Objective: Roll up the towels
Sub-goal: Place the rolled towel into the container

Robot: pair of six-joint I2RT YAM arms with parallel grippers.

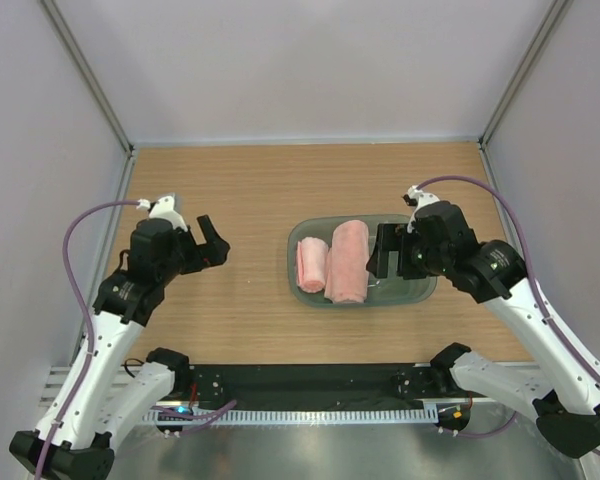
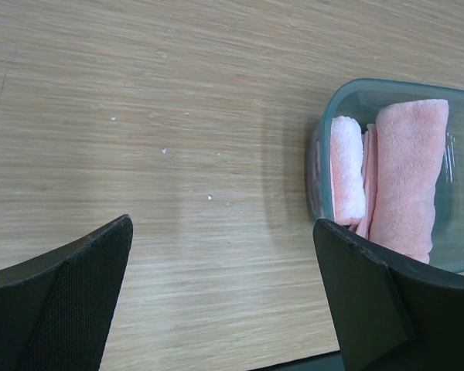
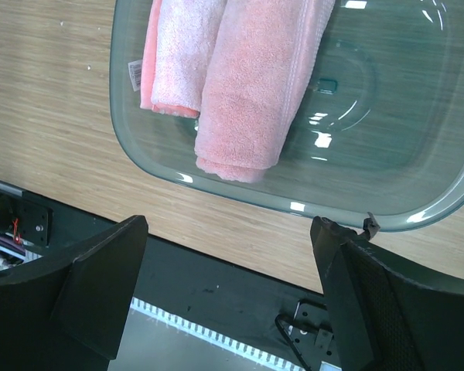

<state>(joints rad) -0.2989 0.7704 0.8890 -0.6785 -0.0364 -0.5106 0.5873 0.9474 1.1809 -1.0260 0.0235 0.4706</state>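
Two salmon-pink towels lie rolled side by side in a translucent teal-grey tray [image 1: 415, 285]. The longer roll [image 1: 348, 260] [image 2: 408, 178] [image 3: 255, 85] is on the right of the shorter, paler roll [image 1: 312, 265] [image 2: 346, 170] [image 3: 182, 62]. My left gripper [image 1: 215, 243] [image 2: 223, 224] hangs open over bare wood, well to the left of the tray, with nothing between its fingers. My right gripper [image 1: 381, 258] [image 3: 230, 224] is open too and empty. It hovers over the tray's right half, just right of the longer roll.
The tray [image 3: 387, 139] sits on the wooden table [image 1: 250, 190] right of centre, about midway between front and back. A black mounting rail [image 1: 310, 385] runs along the front edge. Grey walls close in the left, back and right sides.
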